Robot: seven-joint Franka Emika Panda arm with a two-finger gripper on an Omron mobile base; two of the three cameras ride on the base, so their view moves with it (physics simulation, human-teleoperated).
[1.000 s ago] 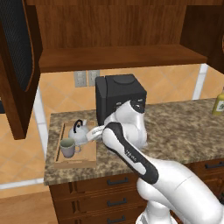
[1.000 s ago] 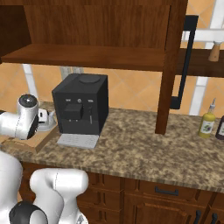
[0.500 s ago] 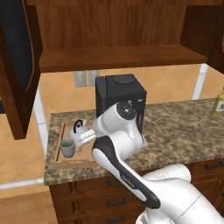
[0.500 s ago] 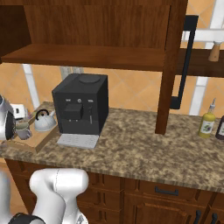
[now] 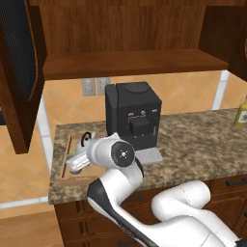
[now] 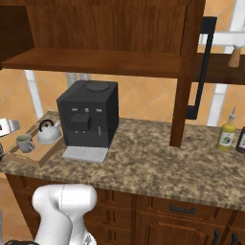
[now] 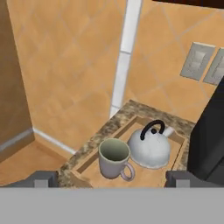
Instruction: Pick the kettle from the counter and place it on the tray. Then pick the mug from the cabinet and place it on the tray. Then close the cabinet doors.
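Observation:
The wooden tray [image 7: 178, 145] lies at the counter's [image 6: 143, 162] left end, and both the silver kettle [image 7: 151, 146] and the grey-green mug [image 7: 114, 157] stand upright on it, side by side. The right base view shows the same kettle [image 6: 48, 133] and mug [image 6: 25, 142] on the tray [image 6: 42, 156]. My gripper [image 7: 111, 179] hangs open above the tray's front left, a little back from the mug, with nothing between its fingertips [image 7: 43, 178]. In the left base view the gripper [image 5: 72, 163] covers the mug. Both cabinet doors [image 5: 19, 72] [image 6: 203, 62] stand wide open around the shelf [image 5: 130, 62].
A black coffee machine [image 5: 132, 116] stands just right of the tray, close to my arm. A yellow bottle [image 6: 227, 131] sits far right on the counter. Wall outlets [image 7: 197, 61] are behind the tray. The counter ends just left of the tray, with floor below.
The hand has shifted above the tray toward the left and front, leaving the right base view's frame almost entirely. Kettle and mug stay put on the tray.

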